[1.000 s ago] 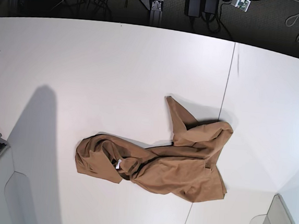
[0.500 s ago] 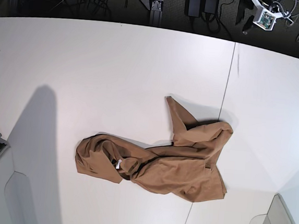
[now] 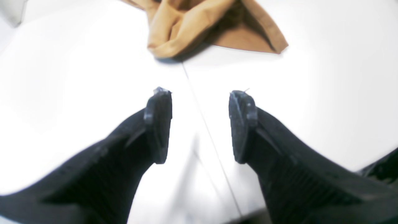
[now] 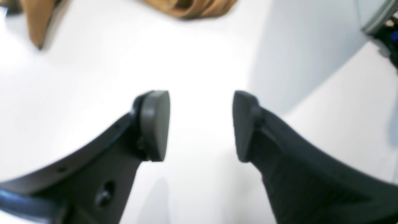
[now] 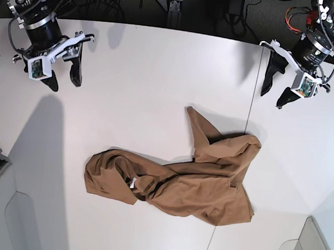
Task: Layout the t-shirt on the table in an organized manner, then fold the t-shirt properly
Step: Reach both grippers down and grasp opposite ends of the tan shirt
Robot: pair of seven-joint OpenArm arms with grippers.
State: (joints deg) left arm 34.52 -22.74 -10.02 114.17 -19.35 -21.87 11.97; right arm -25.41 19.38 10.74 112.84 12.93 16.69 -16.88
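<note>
Two hands, left hand [image 5: 279, 76] and right hand [image 5: 63, 72], hover spread and empty well beyond the crumpled t-shirt [image 5: 174, 172] mid-bench [image 5: 132, 57]; pinching several bunched layers at once could worsen the tangle.

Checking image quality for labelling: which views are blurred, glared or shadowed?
Base view: sharp, with a large soft shadow on the table at left. Left wrist: soft, table blown out white, t-shirt recognisable. Right wrist: blurriest, strong glare, shadow at right.
</note>
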